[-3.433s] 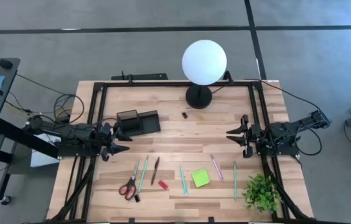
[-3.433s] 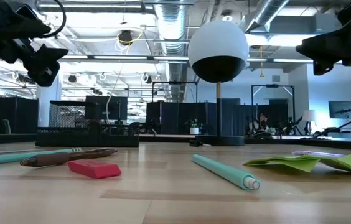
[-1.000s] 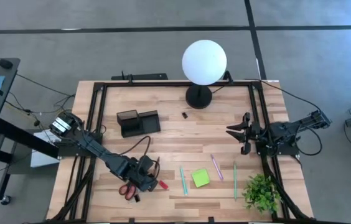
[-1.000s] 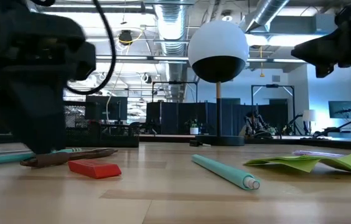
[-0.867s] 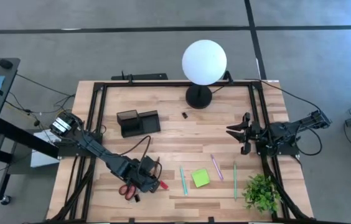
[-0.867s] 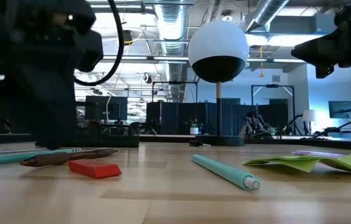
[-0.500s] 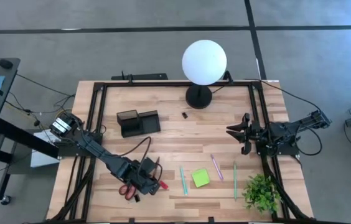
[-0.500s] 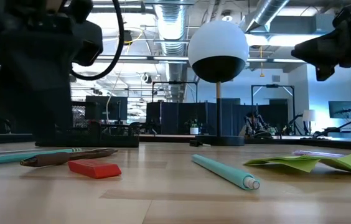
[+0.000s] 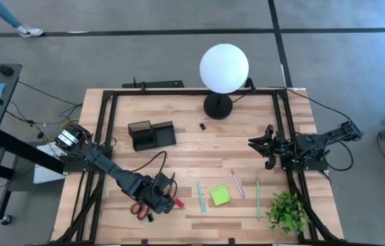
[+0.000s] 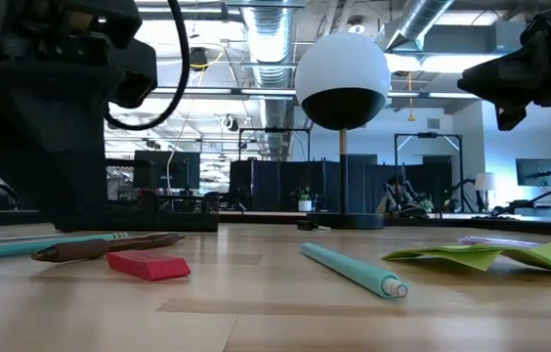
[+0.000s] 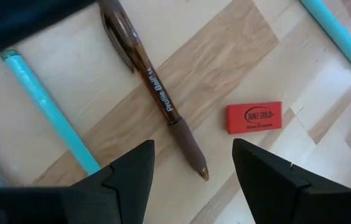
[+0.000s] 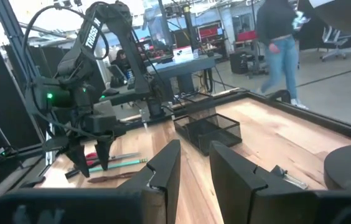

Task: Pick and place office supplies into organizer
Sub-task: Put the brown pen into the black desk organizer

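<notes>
While the right gripper point(image 9: 257, 145) waits raised near the table's right edge, its fingers narrowly parted around nothing, the left gripper point(image 9: 164, 199) hangs low over the front left of the wooden table point(image 9: 240, 130). Its two dark fingers point(image 11: 129, 177) stand wide apart and hold nothing. From the left wrist view, the brown pen point(image 11: 154, 90) lies flat on the wood with its tip between them, not touching either finger. Just beside that pen sits a small red eraser point(image 11: 254, 117), and on the pen's other side lies a teal pen point(image 11: 51, 112). A second teal pen point(image 9: 201, 197) rests nearer the table's middle, next to the lime-green sticky-note pad point(image 9: 220, 196). A pink pen point(image 9: 237, 183) and a green pen point(image 9: 258, 197) lie farther right, close to a small leafy plant point(image 9: 287, 211). The red-handled scissors point(image 9: 138, 209) lie near the front edge, partly under the left arm. Well apart from all of these, the black organizer point(image 9: 151, 134) stands toward the back left, and a small black clip point(image 9: 203, 126) lies near the round base of the white globe lamp point(image 9: 224, 67).
</notes>
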